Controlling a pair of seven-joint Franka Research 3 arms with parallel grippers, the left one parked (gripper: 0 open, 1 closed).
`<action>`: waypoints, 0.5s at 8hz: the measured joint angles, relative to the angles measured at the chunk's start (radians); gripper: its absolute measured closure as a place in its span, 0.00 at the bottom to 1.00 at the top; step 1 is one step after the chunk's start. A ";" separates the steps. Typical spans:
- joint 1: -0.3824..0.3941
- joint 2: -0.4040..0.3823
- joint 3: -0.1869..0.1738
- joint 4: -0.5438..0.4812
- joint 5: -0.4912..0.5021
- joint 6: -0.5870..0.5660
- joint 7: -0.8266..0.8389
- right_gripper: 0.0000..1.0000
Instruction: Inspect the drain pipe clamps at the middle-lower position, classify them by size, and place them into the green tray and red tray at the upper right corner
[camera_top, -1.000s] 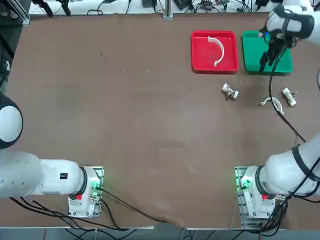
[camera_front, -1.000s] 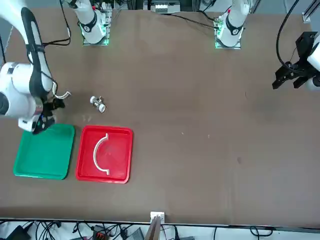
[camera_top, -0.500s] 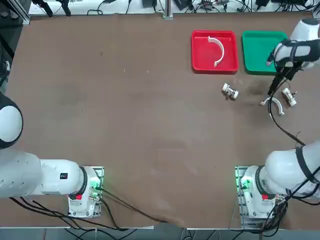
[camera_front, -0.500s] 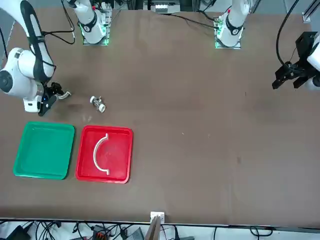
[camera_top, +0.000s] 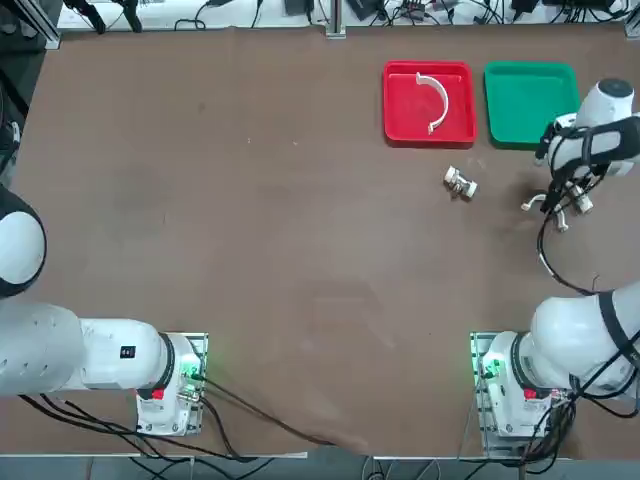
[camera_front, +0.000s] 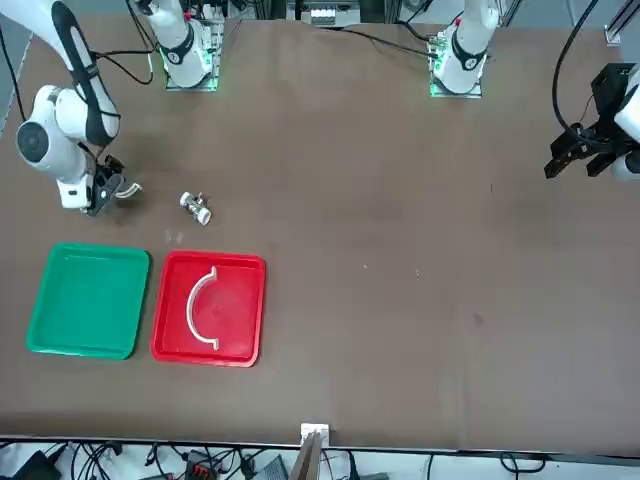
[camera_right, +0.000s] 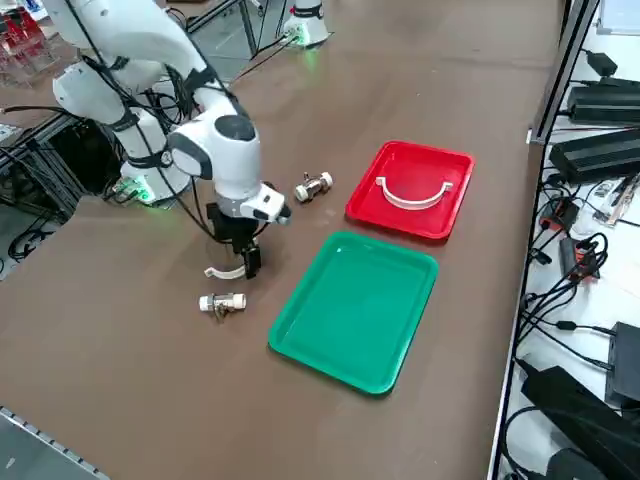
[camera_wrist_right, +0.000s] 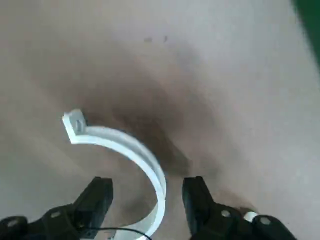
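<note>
Right wrist view: your right gripper (camera_wrist_right: 147, 192) has its two fingers standing wide apart, one on either side of a white C-shaped clamp (camera_wrist_right: 150, 172), nothing gripped; a strip of bare tabletop (camera_wrist_right: 225, 100) shows between clamp and each finger. From overhead you have the gripper low over the right part of the table, between the green tray and the right arm's base. That clamp lies on the tabletop, partly covered by the arm in your overhead view. Just beside it sits one stubby white-and-metal fitting (camera_right: 222, 303); a second fitting (camera_top: 460, 183) lies on the table below the red tray (camera_top: 395, 105), as you see it overhead. The other clamp (camera_top: 439, 97) rests inside the red tray. Your green tray (camera_top: 530, 100) stands next to the red one, to its right overhead, with bare green floor, no clamp on it.
</note>
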 joint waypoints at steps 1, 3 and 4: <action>-0.019 0.006 0.000 -0.012 -0.024 0.020 -0.004 0.22; -0.024 0.003 0.000 -0.008 -0.038 0.030 -0.005 0.63; -0.024 -0.002 0.000 -0.006 -0.038 0.030 -0.005 0.85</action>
